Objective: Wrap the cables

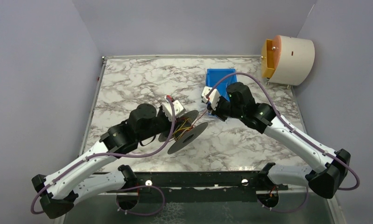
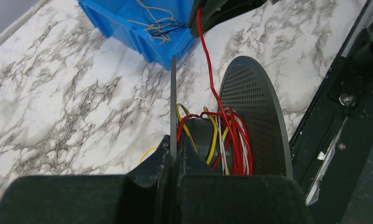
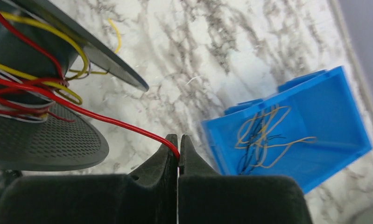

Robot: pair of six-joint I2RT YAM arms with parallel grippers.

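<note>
Right pincer (image 3: 178,142) on taut red cable (image 3: 114,122); red-yellow-white windings (image 2: 238,144) around black spool (image 2: 252,116).

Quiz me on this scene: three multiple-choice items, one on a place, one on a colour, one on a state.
1. The tangle of tan and black wires lies:
A) in the blue bin
B) on the arm bases
C) off the table

2. The cable in the right gripper is:
A) yellow
B) red
C) white

3. The left gripper is:
A) open
B) shut on the bin's wall
C) shut on the spool flange

Key: A, both wrist views show it inside; B, a red strand runs from the spool into the closed fingers; C, the thin flange edge sits between its closed fingers.
</note>
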